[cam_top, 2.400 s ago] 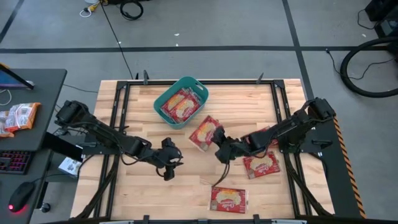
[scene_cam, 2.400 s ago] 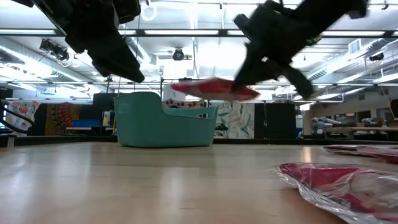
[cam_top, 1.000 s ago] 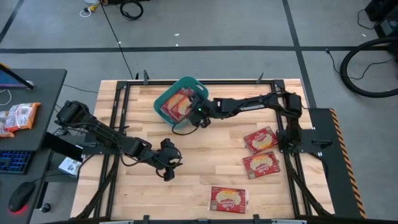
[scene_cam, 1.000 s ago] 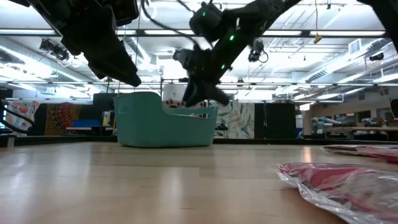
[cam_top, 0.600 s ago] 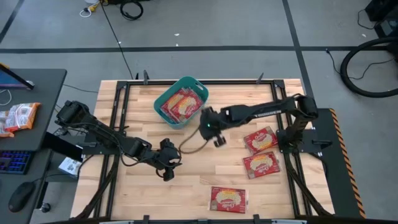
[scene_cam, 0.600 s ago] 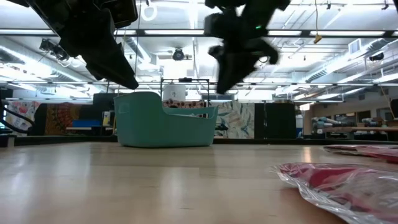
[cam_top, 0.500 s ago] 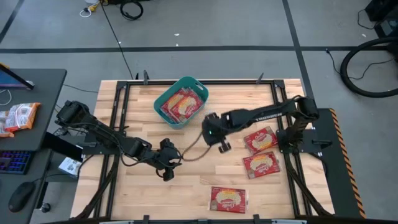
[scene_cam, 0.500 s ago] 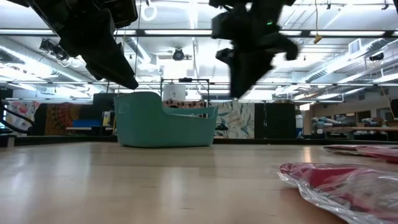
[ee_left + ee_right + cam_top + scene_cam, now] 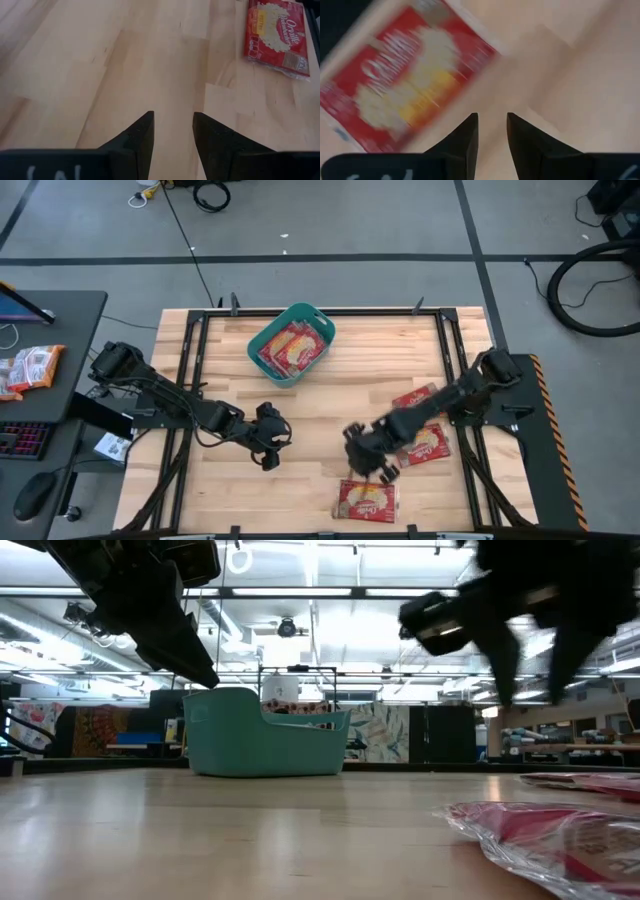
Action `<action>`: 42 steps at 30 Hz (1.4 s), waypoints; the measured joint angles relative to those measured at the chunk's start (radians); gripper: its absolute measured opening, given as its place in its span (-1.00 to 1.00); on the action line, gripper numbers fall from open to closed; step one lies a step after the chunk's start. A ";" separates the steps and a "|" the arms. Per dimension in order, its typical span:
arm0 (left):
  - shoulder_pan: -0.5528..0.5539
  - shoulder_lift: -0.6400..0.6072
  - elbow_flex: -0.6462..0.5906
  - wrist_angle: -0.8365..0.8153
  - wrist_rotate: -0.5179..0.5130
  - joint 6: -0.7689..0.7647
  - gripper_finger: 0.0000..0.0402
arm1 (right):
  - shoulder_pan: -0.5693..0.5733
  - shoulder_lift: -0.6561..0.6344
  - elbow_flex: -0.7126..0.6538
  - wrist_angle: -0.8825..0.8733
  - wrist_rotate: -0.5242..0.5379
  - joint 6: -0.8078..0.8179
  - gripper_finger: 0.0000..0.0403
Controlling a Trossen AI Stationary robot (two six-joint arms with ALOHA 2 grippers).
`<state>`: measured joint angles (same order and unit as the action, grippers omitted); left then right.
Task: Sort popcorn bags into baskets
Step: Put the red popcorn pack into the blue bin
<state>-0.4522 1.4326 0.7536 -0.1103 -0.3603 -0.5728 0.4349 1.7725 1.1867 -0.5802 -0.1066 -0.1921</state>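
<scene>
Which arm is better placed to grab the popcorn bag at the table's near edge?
The right. The right gripper, open and empty, hovers right beside that popcorn bag, while the left gripper waits farther off over bare wood.

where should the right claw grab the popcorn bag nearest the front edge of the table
Probably the popcorn bag's top long edge, coming straight down: it lies flat on the table clear of the other bags, and the right claw hangs just above that edge, empty with a narrow gap.
</scene>
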 joint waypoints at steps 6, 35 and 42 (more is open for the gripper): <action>0.006 0.000 0.000 0.000 -0.037 0.000 -0.30 | 0.120 0.000 -0.108 0.265 -0.017 0.007 -0.47; 0.017 0.000 0.000 0.031 -0.039 -0.024 -0.30 | -0.125 0.001 -0.308 0.333 0.406 0.670 -0.80; 0.017 0.000 0.000 0.096 -0.047 0.007 -0.30 | -0.171 -0.086 -0.262 0.305 0.502 0.504 -0.80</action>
<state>-0.4351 1.4326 0.7536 -0.0139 -0.4076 -0.5655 0.2637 1.6860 0.9245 -0.2756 0.3951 0.3115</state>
